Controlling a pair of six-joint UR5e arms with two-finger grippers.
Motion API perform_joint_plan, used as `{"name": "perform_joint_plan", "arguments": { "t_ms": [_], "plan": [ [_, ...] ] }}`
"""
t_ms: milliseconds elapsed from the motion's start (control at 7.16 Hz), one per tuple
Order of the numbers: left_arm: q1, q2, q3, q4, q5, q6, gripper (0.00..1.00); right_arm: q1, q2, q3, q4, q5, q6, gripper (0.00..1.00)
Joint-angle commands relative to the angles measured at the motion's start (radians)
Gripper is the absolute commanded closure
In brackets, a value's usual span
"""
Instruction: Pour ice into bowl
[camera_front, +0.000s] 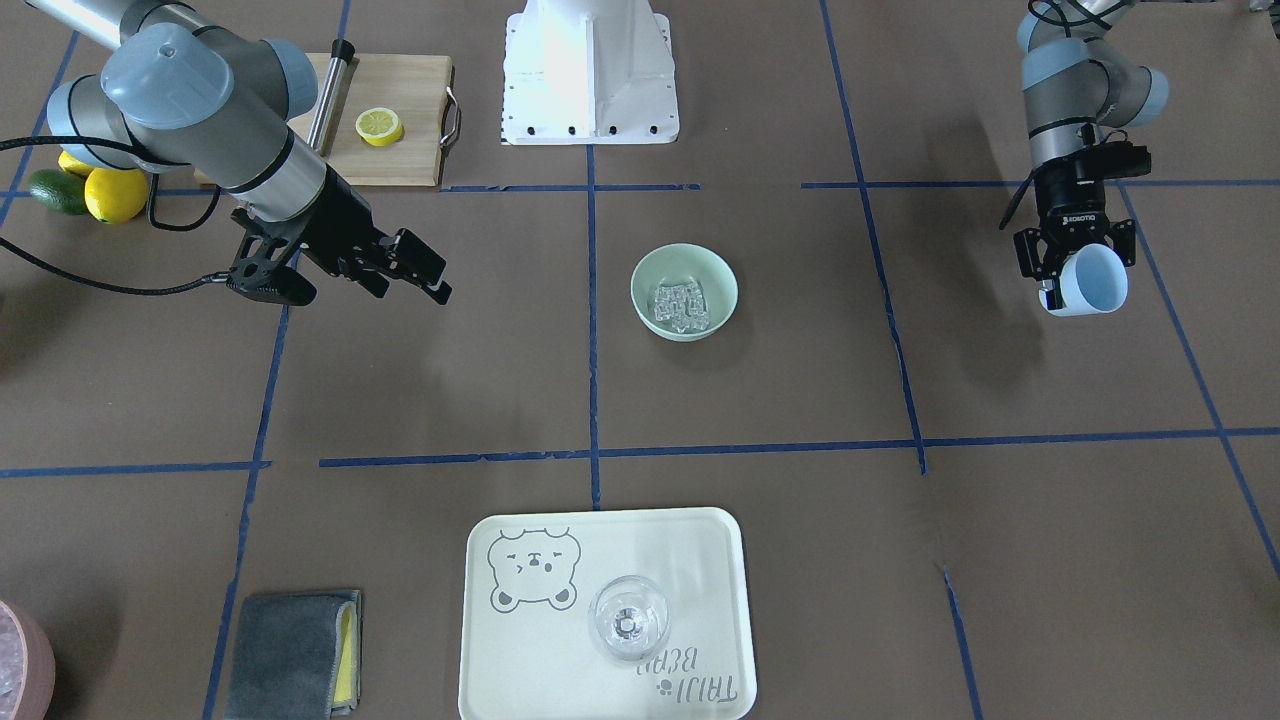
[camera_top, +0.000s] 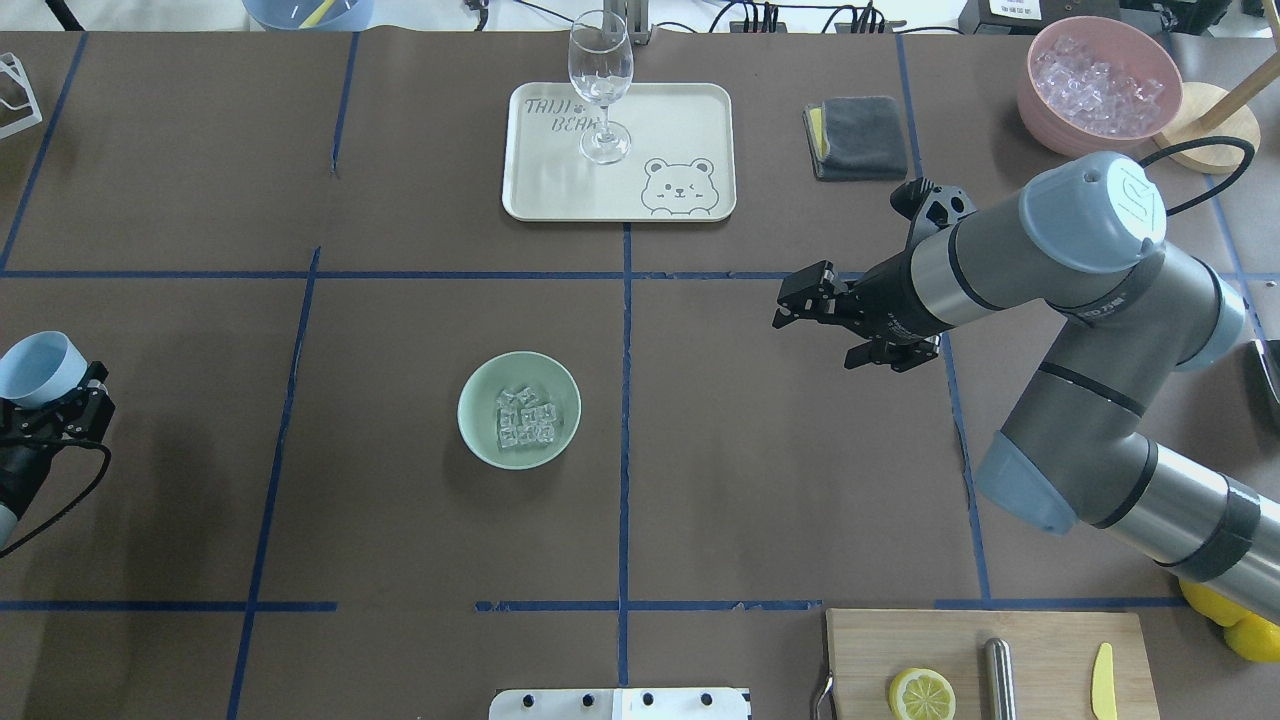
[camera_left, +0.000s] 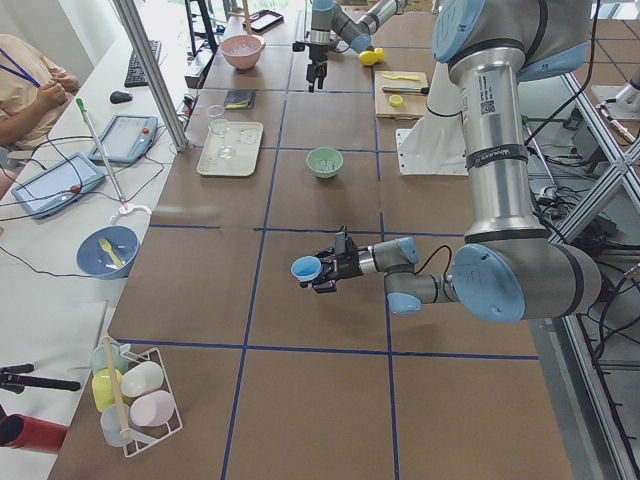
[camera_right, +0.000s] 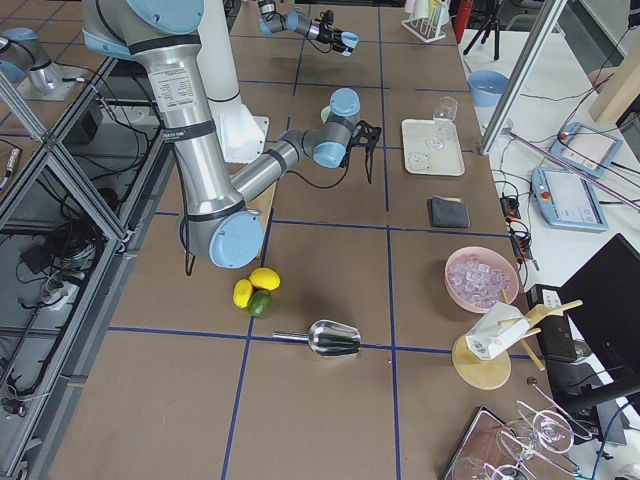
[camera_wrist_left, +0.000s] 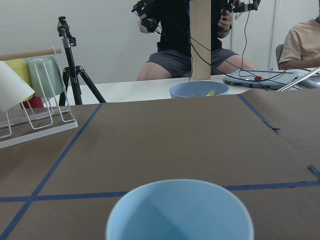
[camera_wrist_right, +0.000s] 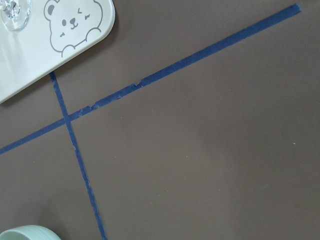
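Note:
The pale mint-green bowl (camera_front: 690, 266) (camera_top: 488, 388) stands near the table's middle. A cluster of clear ice cubes (camera_front: 682, 304) (camera_top: 526, 418) lies in it. My left gripper (camera_front: 1078, 264) (camera_top: 58, 404) is shut on a light blue cup (camera_front: 1092, 280) (camera_top: 38, 366), held tipped over the table's left end, far from the bowl. The left wrist view shows no ice in the cup's visible part (camera_wrist_left: 180, 212). My right gripper (camera_front: 432, 276) (camera_top: 795, 300) hovers open and empty to the bowl's right. The bowl's rim (camera_wrist_right: 25, 233) shows in the right wrist view.
A cream bear tray (camera_top: 690, 120) with a wine glass (camera_top: 600, 90) stands at the far side, a grey cloth (camera_top: 860, 137) beside it. A pink container of ice (camera_top: 1098, 85) is far right. A cutting board (camera_top: 1040, 640) with a lemon half (camera_top: 920, 692) is near right.

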Motion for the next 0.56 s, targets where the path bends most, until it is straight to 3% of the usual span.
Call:
{"name": "perform_joint_plan", "arguments": {
  "t_ms": [0, 140, 419],
  "plan": [
    [-0.044, -0.074, 0.016, 0.002, 0.001, 0.001, 1.00, -0.003, 0.000, 0.001, 0.000, -0.001, 0.001, 0.00],
    [-0.047, -0.101, 0.082, -0.002, 0.006, -0.009, 1.00, -0.004, 0.002, 0.002, 0.002, -0.001, 0.002, 0.00],
    [-0.065, -0.130, 0.107, -0.005, 0.006, -0.010, 1.00, -0.004, 0.002, 0.004, 0.002, -0.001, 0.002, 0.00]
  ]
}}
